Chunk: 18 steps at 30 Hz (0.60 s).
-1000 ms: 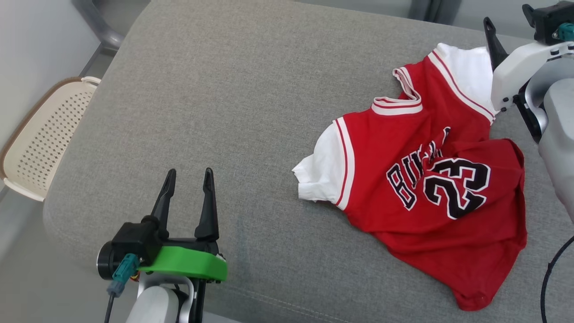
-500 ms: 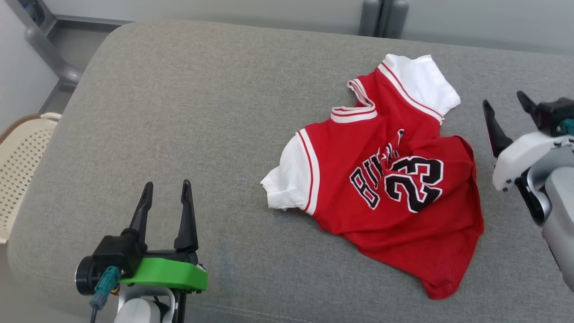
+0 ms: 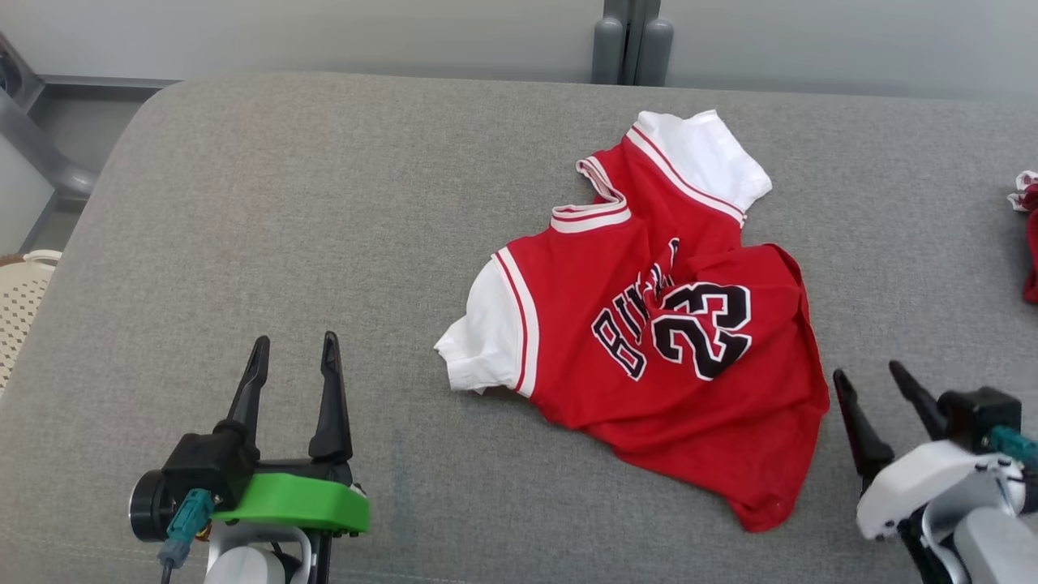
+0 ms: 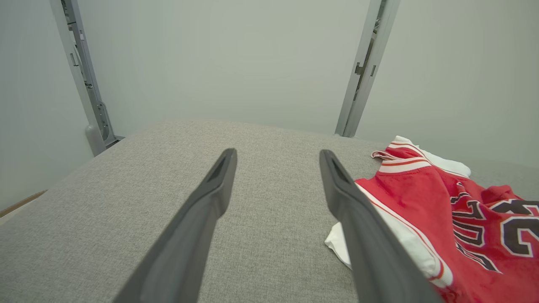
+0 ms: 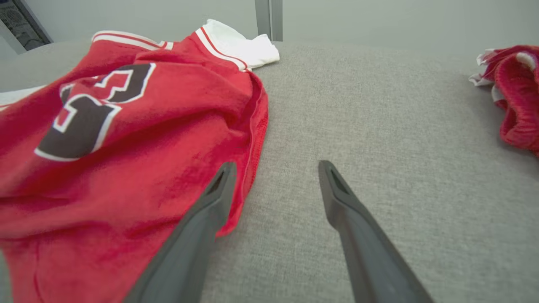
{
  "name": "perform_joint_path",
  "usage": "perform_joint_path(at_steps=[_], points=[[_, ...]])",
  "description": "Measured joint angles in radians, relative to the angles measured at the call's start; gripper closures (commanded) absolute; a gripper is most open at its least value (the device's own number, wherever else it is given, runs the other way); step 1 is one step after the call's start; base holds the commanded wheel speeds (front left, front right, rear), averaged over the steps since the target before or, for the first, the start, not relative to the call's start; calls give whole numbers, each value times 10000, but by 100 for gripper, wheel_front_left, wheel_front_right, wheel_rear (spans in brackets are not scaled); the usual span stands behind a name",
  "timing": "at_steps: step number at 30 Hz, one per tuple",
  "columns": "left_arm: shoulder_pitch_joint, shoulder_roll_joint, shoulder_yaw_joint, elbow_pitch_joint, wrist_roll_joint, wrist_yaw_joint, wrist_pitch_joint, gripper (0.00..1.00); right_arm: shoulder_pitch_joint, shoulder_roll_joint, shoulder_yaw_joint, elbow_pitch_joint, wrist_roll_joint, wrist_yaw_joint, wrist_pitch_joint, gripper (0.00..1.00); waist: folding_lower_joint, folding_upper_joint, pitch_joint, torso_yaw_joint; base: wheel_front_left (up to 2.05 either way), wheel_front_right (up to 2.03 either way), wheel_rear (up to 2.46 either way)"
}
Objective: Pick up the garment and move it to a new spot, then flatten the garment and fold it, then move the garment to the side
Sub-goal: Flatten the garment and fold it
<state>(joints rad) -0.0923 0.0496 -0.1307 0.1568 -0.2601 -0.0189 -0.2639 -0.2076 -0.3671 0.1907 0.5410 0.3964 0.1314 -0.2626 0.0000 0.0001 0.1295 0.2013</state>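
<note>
The garment (image 3: 649,324) is a red jersey with white sleeves and a black number, lying rumpled on the grey cushion (image 3: 324,227); it also shows in the left wrist view (image 4: 463,210) and the right wrist view (image 5: 105,147). My left gripper (image 3: 292,353) stands open at the lower left, well clear of the white sleeve, nothing between its fingers. My right gripper (image 3: 869,380) is open at the lower right, just beside the jersey's right hem, holding nothing. In the right wrist view its left finger (image 5: 202,227) overlaps the hem's edge.
A second red and white cloth (image 3: 1026,235) lies at the cushion's right edge, also in the right wrist view (image 5: 513,97). A cream perforated basket (image 3: 16,300) sits off the left side. Grey posts (image 3: 628,40) stand behind the cushion.
The head camera has turned, shifting the whole picture. My right gripper has drawn back from the jersey's far sleeve to the near right hem. The left gripper holds its pose.
</note>
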Motion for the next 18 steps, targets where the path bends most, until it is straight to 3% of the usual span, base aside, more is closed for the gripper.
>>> perform_joint_path(at_steps=[10, 18], points=[[-1, 0, 6, 0, 0, -29, 0, 0, 2631, 1197, -426, -2353, -328, 2, 667, 0, 0, 0, 28, 6, 0, 0, 0], [-14, 0, -96, 10, -2, -33, 0, 0, 3285, 1685, -439, -2846, -518, -2, 1223, 0, 0, 0, 99, 139, 0, 0, 0]])
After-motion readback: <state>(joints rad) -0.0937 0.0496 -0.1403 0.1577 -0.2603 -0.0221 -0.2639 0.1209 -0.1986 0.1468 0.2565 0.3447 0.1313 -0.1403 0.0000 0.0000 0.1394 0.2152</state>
